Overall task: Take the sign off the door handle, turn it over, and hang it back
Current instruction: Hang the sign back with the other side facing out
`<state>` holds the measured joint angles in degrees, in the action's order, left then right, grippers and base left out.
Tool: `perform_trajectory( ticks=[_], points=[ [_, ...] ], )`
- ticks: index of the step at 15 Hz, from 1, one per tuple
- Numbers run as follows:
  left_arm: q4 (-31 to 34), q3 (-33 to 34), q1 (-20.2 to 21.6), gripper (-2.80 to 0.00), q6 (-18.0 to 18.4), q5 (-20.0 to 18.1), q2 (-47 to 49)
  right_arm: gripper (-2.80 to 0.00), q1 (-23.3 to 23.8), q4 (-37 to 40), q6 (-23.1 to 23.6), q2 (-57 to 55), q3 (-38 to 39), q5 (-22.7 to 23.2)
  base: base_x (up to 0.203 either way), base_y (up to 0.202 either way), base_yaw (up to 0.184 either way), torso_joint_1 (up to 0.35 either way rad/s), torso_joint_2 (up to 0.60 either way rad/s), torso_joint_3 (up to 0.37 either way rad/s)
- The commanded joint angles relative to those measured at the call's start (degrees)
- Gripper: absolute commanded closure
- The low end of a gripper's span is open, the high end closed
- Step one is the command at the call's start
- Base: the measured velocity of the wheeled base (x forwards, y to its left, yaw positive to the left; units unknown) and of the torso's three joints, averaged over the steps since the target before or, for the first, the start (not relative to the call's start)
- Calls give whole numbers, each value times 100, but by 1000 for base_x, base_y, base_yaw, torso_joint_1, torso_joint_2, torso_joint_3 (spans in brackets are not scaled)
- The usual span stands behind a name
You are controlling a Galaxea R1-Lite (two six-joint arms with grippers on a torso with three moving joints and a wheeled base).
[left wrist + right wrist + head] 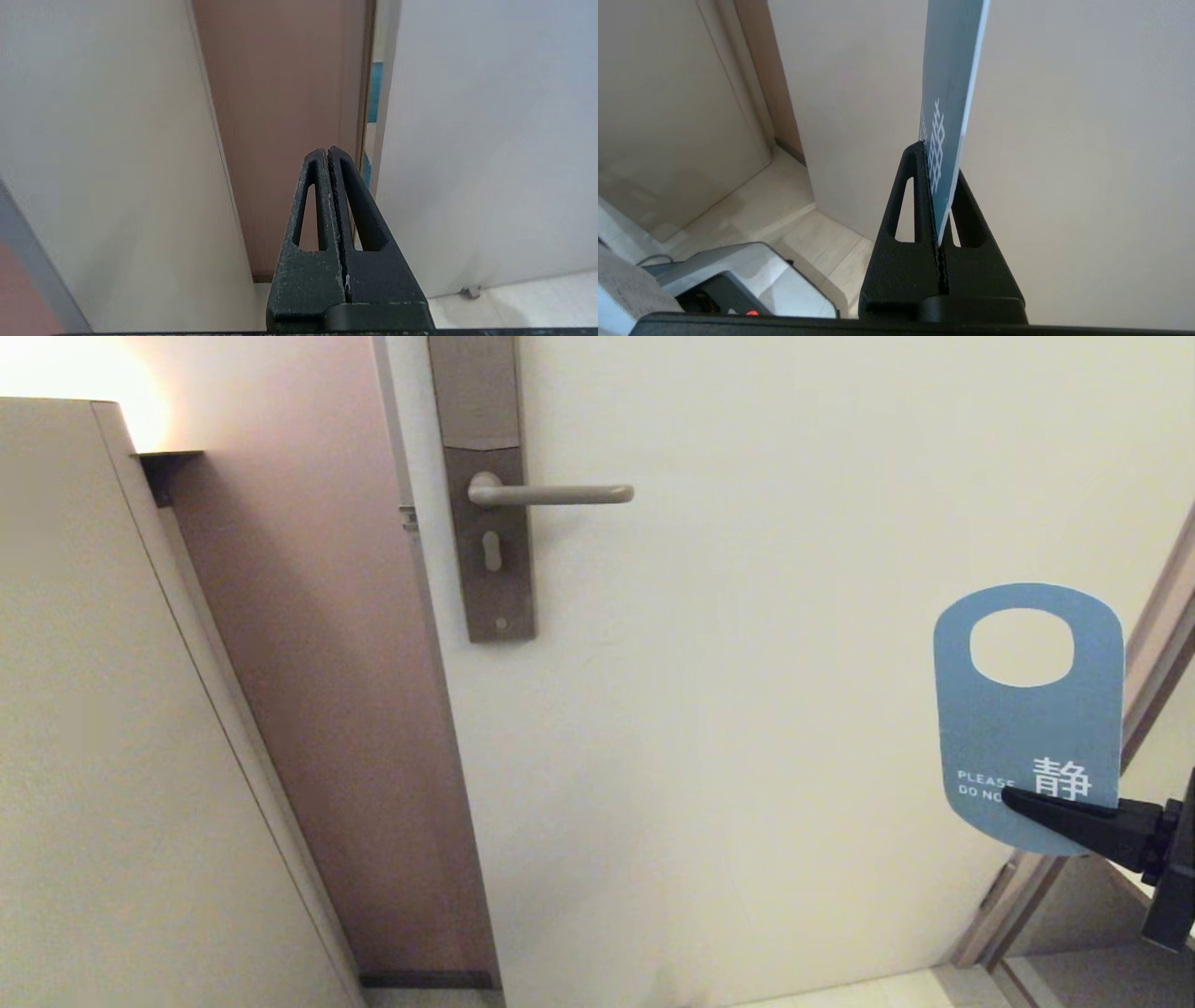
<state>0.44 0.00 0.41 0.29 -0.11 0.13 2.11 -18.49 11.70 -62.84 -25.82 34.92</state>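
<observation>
The sign (1027,728) hangs free of the door, blue side with white lettering facing me, oval hole at the top. My right gripper (1013,798) is shut on its lower edge, far right and well below the door handle (551,494). In the right wrist view the sign (950,93) stands edge-on between the right gripper (936,158) fingers. The handle is a bare beige lever on a brown backplate (485,485) with a keyhole. My left gripper (327,151) is shut and empty, out of the head view.
The white door (794,663) fills the middle of the head view. A brown door frame (327,663) and a beige wall panel (103,709) stand at the left. The robot base (738,280) shows low in the right wrist view.
</observation>
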Motion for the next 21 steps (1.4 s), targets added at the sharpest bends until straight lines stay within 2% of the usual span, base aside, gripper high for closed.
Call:
perform_trajectory(
  ticks=[1, 9, 12, 21],
  points=[
    [0, 0, 2, 0, -12, 20, -13, 0, 0, -117, -1, -148, -1, 16, 0, 0, 0, 0, 0, 0],
    [0, 0, 2, 0, -12, 20, -13, 0, -30, -1830, 8, -1559, -58, 24, 0, 0, 0, 0, 0, 0],
    [0, 0, 2, 0, -12, 20, -13, 0, -225, -2444, 25, -2131, -372, 17, 0, 0, 0, 0, 0, 0],
    [0, 0, 2, 0, -12, 20, -13, 0, -1070, -2478, 24, -2924, -1943, 1, 0, 0, 0, 0, 0, 0]
  ],
)
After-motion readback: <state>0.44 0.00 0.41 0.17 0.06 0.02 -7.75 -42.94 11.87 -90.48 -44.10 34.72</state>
